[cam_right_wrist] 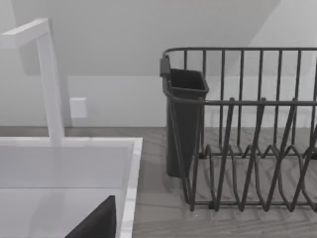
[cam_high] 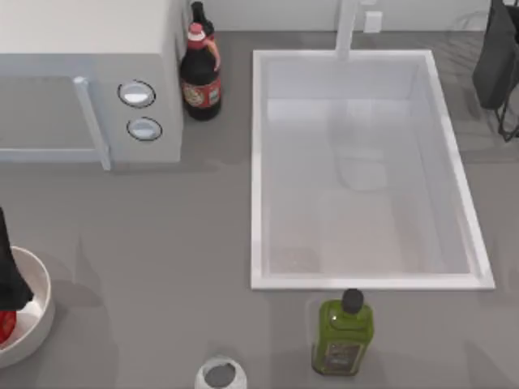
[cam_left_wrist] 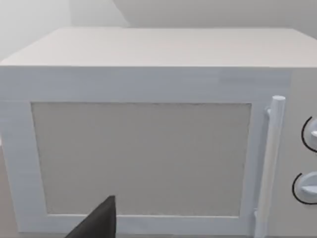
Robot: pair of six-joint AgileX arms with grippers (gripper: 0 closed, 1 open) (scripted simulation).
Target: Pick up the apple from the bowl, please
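my left hand (cam_high: pixel 10 279) hangs over the bowl (cam_high: pixel 39 279) at the desk's left edge, just above the apple (cam_high: pixel 6 324) inside; i cannot tell its fingers' spread, so a blind close risks nudging the glossy fruit against the wall.

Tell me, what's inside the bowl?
The bowl holds a red apple at the top view's left edge. The left arm's dark gripper covers part of it.

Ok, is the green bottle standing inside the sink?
No, the green bottle stands upright on the counter just outside the sink's near rim, in the top view.
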